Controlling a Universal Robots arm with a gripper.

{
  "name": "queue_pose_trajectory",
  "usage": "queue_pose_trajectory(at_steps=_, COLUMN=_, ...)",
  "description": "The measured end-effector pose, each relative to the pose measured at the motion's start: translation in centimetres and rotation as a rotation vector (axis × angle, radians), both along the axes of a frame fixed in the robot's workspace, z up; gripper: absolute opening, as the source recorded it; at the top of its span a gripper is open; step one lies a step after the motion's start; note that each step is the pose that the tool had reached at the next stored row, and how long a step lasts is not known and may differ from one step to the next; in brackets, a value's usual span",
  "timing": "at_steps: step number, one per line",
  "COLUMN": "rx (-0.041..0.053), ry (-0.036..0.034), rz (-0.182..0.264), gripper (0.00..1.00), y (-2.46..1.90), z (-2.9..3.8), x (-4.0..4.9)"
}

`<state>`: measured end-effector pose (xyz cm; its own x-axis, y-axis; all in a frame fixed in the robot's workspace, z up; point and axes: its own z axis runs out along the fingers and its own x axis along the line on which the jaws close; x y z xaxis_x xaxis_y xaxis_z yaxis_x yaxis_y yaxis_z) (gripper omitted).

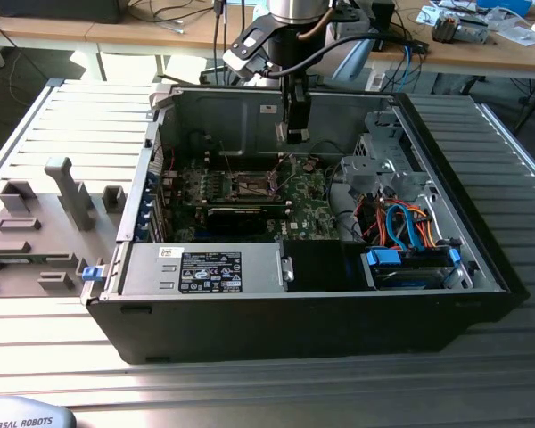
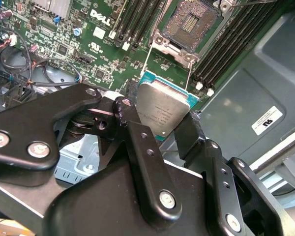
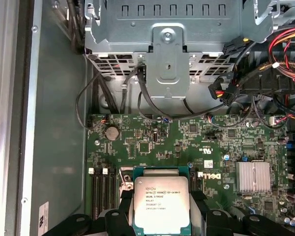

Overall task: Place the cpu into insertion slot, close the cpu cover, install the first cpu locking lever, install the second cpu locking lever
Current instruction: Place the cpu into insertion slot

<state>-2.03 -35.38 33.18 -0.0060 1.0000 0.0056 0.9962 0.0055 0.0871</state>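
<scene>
Silver-grey cpu (image 2: pixel 162 110) sits clamped between the black jaws, upper centre of the exterior view, near but apart from the open insertion slot (image 2: pixel 189 22). Placing step in hand; seating likely needs squaring over the slot.

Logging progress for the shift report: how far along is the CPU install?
No step is finished yet. The gripper is shut on the cpu, holding it above the motherboard. The insertion slot sits open and empty, so all four steps remain: seating the chip, closing over it, and latching twice.
</scene>
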Motion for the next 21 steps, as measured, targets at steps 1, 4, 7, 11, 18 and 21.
queue_pose_trajectory(at_steps=1, rx=0.0000, ry=0.0000, rz=-0.001, gripper=0.54, y=0.00, z=-0.01, x=0.00)
queue_pose_trajectory(at_steps=4, rx=-0.0001, ry=-0.0001, rz=-0.003, gripper=0.54, y=0.00, z=-0.02, x=0.00)
queue_pose_trajectory(at_steps=7, rx=-0.0002, ry=0.0000, rz=-0.006, gripper=0.54, y=0.00, z=-0.04, x=0.00)
queue_pose_trajectory(at_steps=11, rx=-0.0002, ry=0.0000, rz=-0.009, gripper=0.54, y=0.00, z=-0.05, x=0.00)
queue_pose_trajectory(at_steps=18, rx=-0.0003, ry=0.0000, rz=-0.014, gripper=0.54, y=0.00, z=-0.08, x=0.00)
queue_pose_trajectory(at_steps=21, rx=-0.0002, ry=-0.0001, rz=-0.016, gripper=0.54, y=0.00, z=-0.09, x=0.00)
